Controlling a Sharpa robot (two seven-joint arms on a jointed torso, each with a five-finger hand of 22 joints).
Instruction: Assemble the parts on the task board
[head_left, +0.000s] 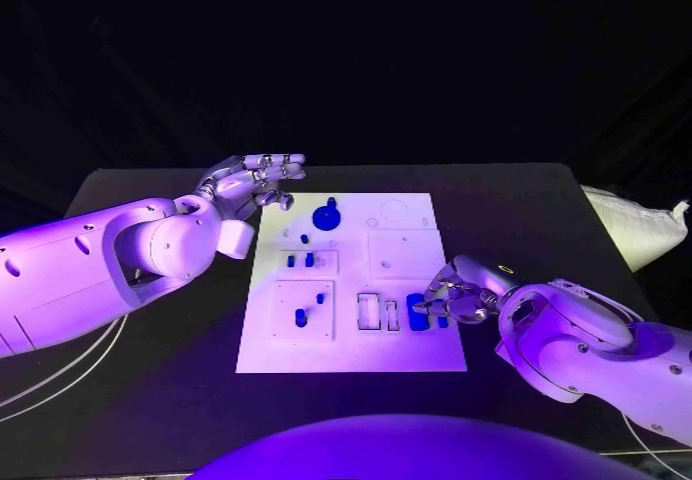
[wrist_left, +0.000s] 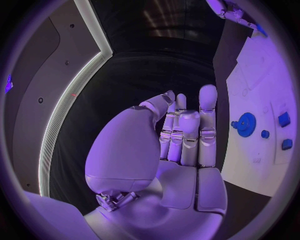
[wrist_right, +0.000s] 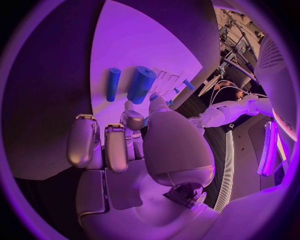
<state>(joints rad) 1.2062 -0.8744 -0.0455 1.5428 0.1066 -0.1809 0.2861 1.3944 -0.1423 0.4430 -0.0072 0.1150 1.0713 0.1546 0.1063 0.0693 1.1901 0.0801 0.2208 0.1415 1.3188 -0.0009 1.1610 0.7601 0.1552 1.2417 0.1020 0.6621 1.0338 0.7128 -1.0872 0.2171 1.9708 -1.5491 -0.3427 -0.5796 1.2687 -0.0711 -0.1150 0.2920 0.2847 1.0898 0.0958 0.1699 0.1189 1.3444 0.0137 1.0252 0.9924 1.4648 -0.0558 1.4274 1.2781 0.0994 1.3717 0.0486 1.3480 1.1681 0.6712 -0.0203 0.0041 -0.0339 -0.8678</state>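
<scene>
Assembly partly done, loose parts remaining

Fingers of the right hand (head_left: 450, 297) are curled at the task board's (head_left: 418, 355) near right edge; whether anything is pinched cannot be told. Two blue cylinders (wrist_right: 141, 84) lie loose just beside it. The left hand (head_left: 257, 181) is held apart and empty beyond the board's far left corner. A blue gear (head_left: 327, 216) and small blue pegs (head_left: 300, 260) are judged seated.

I see a smooth matt task board (head_left: 404, 350) on a matt black table (head_left: 534, 210). My left hand (wrist_left: 181, 135) looks like glossy metal and plastic.
</scene>
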